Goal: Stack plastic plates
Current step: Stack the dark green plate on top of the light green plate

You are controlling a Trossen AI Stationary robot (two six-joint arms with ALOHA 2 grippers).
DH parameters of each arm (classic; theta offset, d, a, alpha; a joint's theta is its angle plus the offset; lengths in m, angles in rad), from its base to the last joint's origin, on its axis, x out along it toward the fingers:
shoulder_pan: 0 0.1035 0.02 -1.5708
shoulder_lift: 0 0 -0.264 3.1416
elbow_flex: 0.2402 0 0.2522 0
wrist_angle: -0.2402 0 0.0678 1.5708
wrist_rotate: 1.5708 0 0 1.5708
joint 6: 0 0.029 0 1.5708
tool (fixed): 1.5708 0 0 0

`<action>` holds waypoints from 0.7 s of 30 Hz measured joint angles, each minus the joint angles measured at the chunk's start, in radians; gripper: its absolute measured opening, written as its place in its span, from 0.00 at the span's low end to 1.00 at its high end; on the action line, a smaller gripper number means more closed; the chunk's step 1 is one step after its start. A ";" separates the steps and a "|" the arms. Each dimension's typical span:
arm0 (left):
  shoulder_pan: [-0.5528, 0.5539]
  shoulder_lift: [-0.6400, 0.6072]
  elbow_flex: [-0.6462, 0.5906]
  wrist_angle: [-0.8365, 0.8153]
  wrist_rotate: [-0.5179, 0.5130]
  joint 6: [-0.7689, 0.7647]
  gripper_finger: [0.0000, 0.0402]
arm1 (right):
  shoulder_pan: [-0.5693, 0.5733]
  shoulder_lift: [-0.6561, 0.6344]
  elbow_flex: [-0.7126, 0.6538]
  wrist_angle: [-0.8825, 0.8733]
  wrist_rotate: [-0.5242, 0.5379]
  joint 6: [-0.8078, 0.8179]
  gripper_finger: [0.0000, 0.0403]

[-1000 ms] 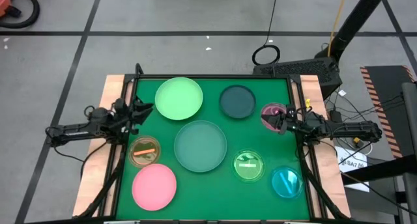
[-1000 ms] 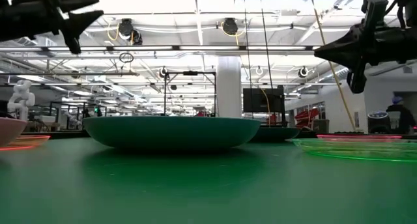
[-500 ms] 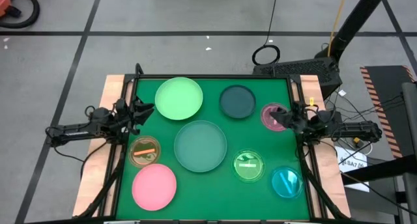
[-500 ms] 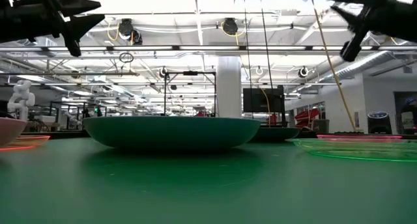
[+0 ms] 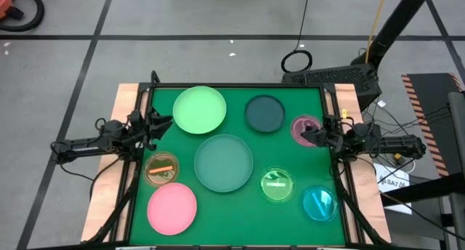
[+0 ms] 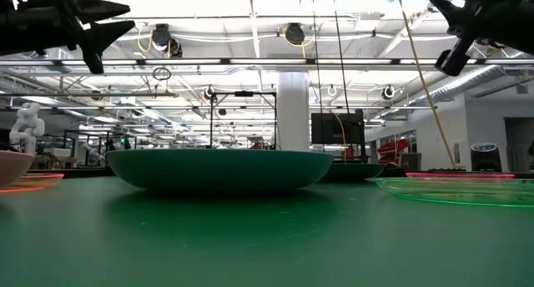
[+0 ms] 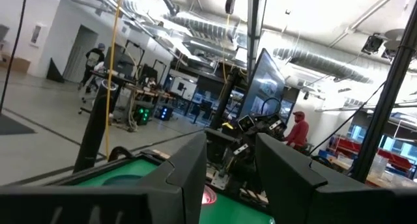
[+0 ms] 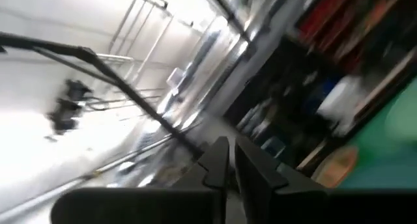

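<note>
Plates are spread singly over the green table (image 5: 145,206), none stacked: light green (image 5: 199,110) and dark teal (image 5: 264,113) at the far edge, grey-teal (image 5: 223,163) in the middle, pink (image 5: 172,208) at the near-left corner, magenta plate (image 5: 299,123) at the right edge. The right gripper (image 5: 314,136), fingers nearly closed and empty, is held above the magenta plate, probably for a pickup. The left gripper (image 5: 161,122), parted and empty, waits at the left edge.
</note>
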 joint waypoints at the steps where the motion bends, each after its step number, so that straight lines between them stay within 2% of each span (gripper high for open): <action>1: 0.000 0.000 0.000 -0.007 0.000 -0.007 0.34 | 0.000 0.000 0.000 -0.010 -0.028 0.075 0.06; 3: 0.000 0.000 0.000 -0.016 -0.001 -0.013 0.34 | 0.000 0.001 0.000 -0.008 -0.074 0.224 0.06; 7: 0.000 0.000 0.000 -0.018 -0.001 -0.014 0.34 | 0.001 0.000 0.000 0.005 -0.075 0.315 0.06; 12: 0.000 0.000 0.000 -0.017 -0.002 -0.034 0.34 | 0.001 0.000 0.000 -0.061 -0.153 0.586 0.06; 16: 0.000 0.000 0.000 -0.017 -0.002 -0.041 0.34 | 0.001 0.000 0.000 -0.089 -0.152 0.624 0.06; 20: 0.000 0.000 0.000 -0.017 -0.019 -0.042 0.34 | 0.001 0.000 0.000 -0.116 -0.150 0.578 0.06; 21: 0.000 0.000 0.000 -0.016 -0.028 -0.042 0.34 | 0.001 0.000 0.003 -0.121 -0.125 0.610 0.06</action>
